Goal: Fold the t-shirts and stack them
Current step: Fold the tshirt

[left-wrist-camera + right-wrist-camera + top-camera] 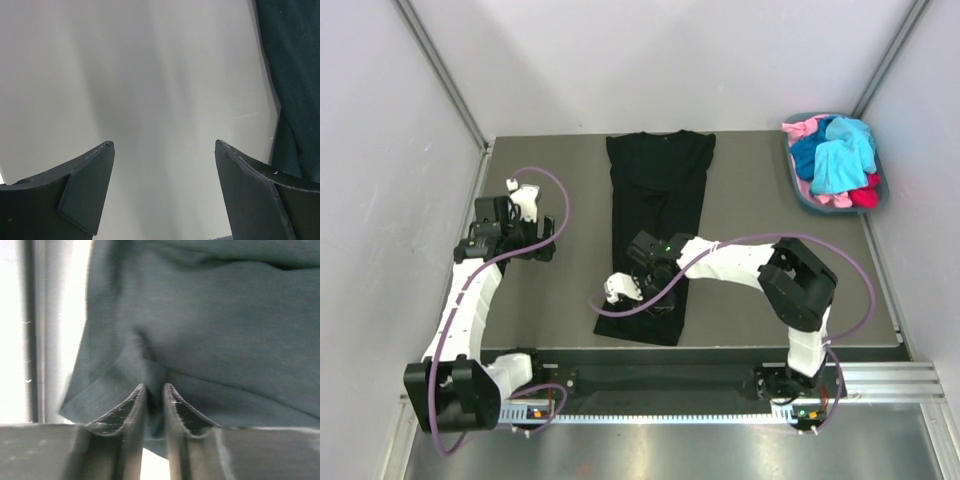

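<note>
Closest to the overhead camera, at the near edge of the grey table (550, 300), sit the bases of my two arms. Lying down the middle of that table is the black t-shirt (658, 215), a long, narrow strip running from the far edge almost to the near edge. Its collar and short sleeves are at the far end, where it is widest, and the body narrows below them, with soft creases along its length. The right arm (740, 260) reaches across the cloth, and the right gripper (620, 290) is at the shirt's near right corner. From the right wrist camera, the right gripper (154, 390) has its jaws pinched to a thin slit with a raised fold of the shirt (225, 330) caught between them; the fabric looks dark grey-green there, and the hem shows as a stitched band beside the fingers. The left gripper (523, 203) is over bare table well to the left of the shirt. From its wrist camera the left gripper (164, 145) is spread wide and grips nothing, with the shirt's dark edge (295, 75) at the right of the view. In the far right corner, a blue-grey basket (798, 190) holds a heap of pink, blue and red clothes (835, 160).
</note>
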Available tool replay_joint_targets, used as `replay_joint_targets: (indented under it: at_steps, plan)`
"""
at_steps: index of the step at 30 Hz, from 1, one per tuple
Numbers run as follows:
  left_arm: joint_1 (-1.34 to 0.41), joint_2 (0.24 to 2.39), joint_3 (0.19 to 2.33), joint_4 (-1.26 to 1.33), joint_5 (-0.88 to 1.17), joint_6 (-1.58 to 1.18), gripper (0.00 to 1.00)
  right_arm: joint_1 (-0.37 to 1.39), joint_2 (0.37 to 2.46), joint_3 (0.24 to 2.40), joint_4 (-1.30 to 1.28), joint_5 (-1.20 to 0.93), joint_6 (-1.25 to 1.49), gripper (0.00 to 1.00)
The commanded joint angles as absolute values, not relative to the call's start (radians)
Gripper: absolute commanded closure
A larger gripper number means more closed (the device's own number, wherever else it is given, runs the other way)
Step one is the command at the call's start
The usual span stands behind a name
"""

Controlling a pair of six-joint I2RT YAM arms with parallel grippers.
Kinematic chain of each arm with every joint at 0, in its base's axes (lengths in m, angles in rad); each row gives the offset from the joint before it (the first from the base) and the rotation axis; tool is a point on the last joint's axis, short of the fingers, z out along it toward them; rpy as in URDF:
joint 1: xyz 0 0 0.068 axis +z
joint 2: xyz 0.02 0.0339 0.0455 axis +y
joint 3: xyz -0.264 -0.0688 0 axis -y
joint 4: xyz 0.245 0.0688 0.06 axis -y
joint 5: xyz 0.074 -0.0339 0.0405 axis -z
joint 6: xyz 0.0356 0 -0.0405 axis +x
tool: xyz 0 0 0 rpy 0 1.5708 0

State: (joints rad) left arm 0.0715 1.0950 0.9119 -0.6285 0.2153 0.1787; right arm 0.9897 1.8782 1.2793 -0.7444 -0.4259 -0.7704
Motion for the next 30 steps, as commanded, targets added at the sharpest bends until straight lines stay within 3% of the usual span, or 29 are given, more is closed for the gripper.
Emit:
replay_joint_targets:
  at_steps: [1,4,11,17,23,30]
  plan:
    - [0.081,1.069,0.908,-0.591,0.232,0.178,0.14,1.002,1.823,1.292,-0.661,-0.306,-0.746,0.9]
    - [0.084,1.069,0.913,-0.591,0.235,0.175,0.14,1.0,1.72,1.241,-0.586,-0.171,-0.753,1.0]
    - [0.086,1.086,0.93,-0.607,0.305,0.19,0.16,0.91,1.349,1.186,-0.477,0.106,-0.857,1.0]
    - [0.04,1.279,1.084,-0.741,0.509,0.247,0.32,0.657,1.077,1.116,-0.54,0.009,-0.864,1.0]
    - [-0.155,1.351,1.176,-0.721,0.454,0.261,0.32,0.56,0.922,0.857,-0.751,-0.245,-0.877,1.0]
    - [-0.253,1.535,1.363,-0.749,0.436,0.301,0.33,0.558,0.821,0.775,-0.788,-0.282,-0.801,1.0]
